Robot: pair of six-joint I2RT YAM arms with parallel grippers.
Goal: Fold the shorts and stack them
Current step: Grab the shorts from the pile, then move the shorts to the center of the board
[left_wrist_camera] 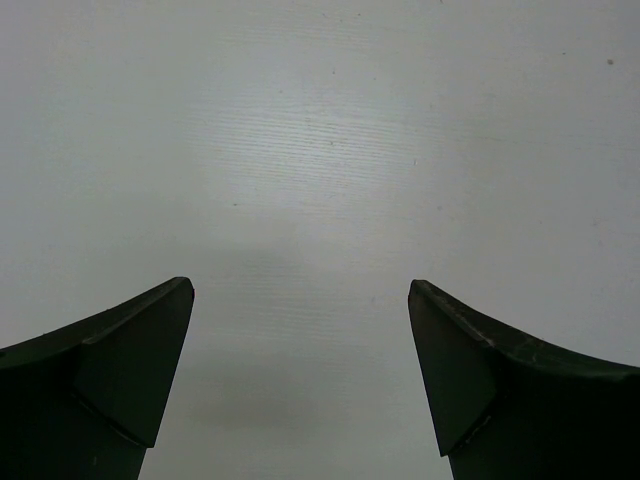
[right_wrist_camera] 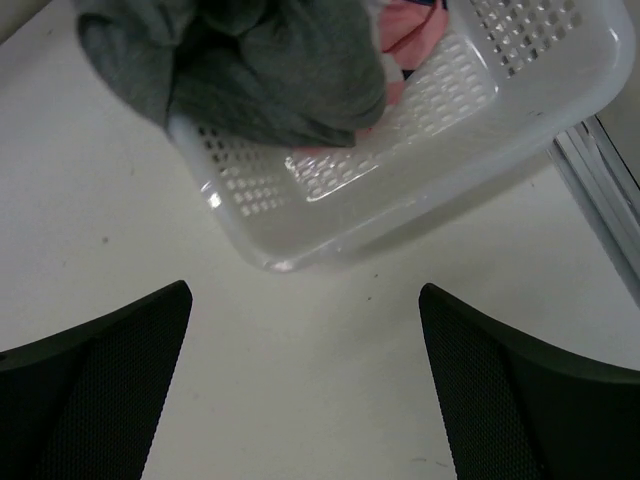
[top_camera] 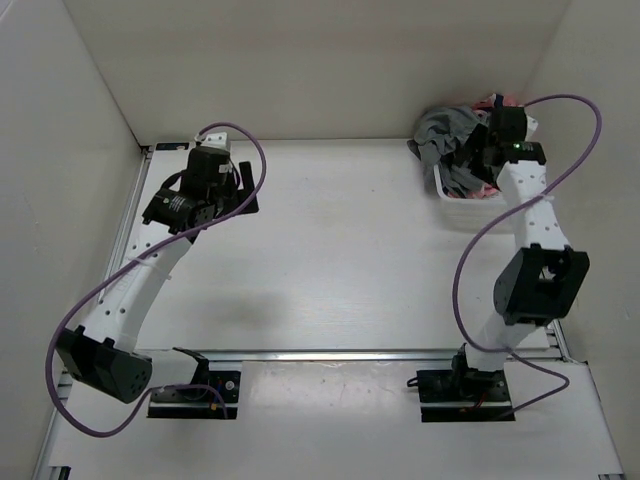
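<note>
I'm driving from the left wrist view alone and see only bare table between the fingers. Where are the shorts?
Observer: The shorts are bunched in a white basket at the far right corner of the table, spilling over its rim.
Operator: Is the right arm holding them?
Observer: No. The right gripper is open, over the table just short of the basket.
Operator: Anything else in that basket?
Observer: A pink garment lies partly under the shorts.
</note>
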